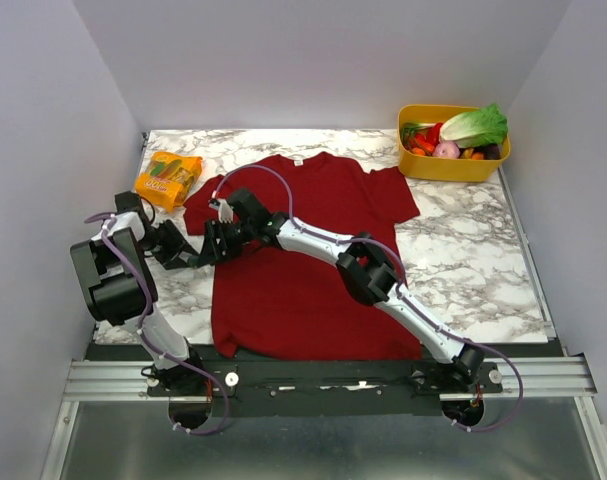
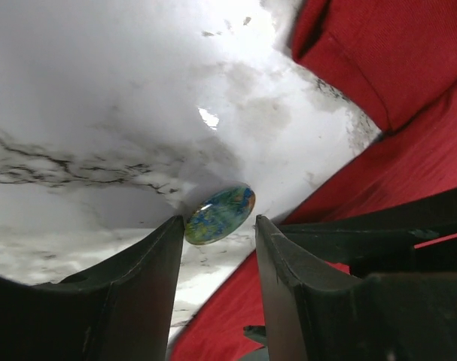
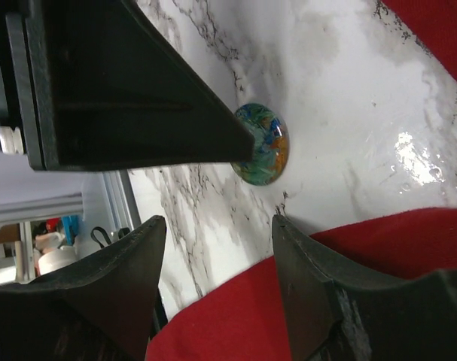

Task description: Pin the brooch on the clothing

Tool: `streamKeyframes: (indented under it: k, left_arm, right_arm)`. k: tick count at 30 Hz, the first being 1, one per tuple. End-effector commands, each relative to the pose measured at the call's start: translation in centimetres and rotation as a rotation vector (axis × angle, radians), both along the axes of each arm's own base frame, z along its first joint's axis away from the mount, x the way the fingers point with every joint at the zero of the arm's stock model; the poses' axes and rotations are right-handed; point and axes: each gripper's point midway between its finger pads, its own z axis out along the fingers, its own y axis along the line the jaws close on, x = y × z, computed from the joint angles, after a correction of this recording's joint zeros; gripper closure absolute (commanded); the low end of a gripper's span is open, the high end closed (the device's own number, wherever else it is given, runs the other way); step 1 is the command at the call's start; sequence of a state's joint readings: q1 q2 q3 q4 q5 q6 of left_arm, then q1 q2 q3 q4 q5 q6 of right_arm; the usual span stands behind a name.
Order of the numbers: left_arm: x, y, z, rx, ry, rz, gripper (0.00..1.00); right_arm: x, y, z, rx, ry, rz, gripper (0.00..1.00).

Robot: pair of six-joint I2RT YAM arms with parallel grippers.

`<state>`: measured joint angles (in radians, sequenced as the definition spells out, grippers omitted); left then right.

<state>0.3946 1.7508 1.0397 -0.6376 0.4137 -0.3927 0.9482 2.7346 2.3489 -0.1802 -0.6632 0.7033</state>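
The brooch (image 2: 219, 214) is judged to be light, hard and smooth: a small domed disc with a glossy face, likely to skate across the polished table (image 2: 100, 90) if pressed from one side only. It would best be taken by its rim, on two opposite edges, so that the back, which cannot be seen, can be turned to the cloth. The shirt (image 1: 303, 290), by contrast, is soft and may be expected to bunch under pressure. The brooch is seen resting on the bare marble just beside the shirt's edge, near its sleeve. Its face is mottled blue-green with touches of orange and yellow. The left jaws are parted around it, one tip seemingly against its rim, the other apart from it. The right jaws are spread wide with nothing between them, near the same edge of the shirt
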Motion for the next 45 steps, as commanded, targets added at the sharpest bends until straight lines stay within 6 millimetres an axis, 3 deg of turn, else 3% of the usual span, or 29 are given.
streamKeyframes:
  k: [1,9,16,18,24,29,35,45]
  left_arm:
    - [-1.0,-1.9,-2.1,-0.023,0.059,-0.072,0.49]
    - [-1.1,-2.0,-2.6,-0.017,0.075,-0.095,0.65]
    - [-1.5,-1.9,-2.9,-0.009,0.087,-0.103,0.71]
    - [-1.5,-1.7,-2.7,0.003,0.083,-0.106,0.73]
    - [-1.3,-1.8,-2.4,0.002,0.070,-0.115,0.90]
    - [-1.4,-1.9,-1.9,0.002,0.052,-0.121,0.98]
    - [-1.8,-2.0,-0.5,0.021,0.023,-0.126,1.00]
    - [-1.7,-3.0,4.2,0.023,-0.122,-0.139,1.00]
  right_arm:
    - [-0.1,0.6,-0.6,-0.002,0.018,-0.020,0.34]
    - [0.0,0.7,-0.5,0.004,0.023,-0.024,0.34]
    - [0.1,0.5,-0.4,0.017,0.032,-0.012,0.34]
    - [0.2,0.0,0.6,0.027,0.019,0.003,0.34]
    - [3.1,-1.9,3.3,0.025,-0.102,-0.067,0.33]
    - [4.0,-2.5,3.4,0.033,-0.094,-0.076,0.33]
    - [4.0,-1.9,3.8,0.067,-0.098,-0.057,0.33]
    - [3.1,-2.1,5.3,0.107,-0.096,-0.019,0.33]
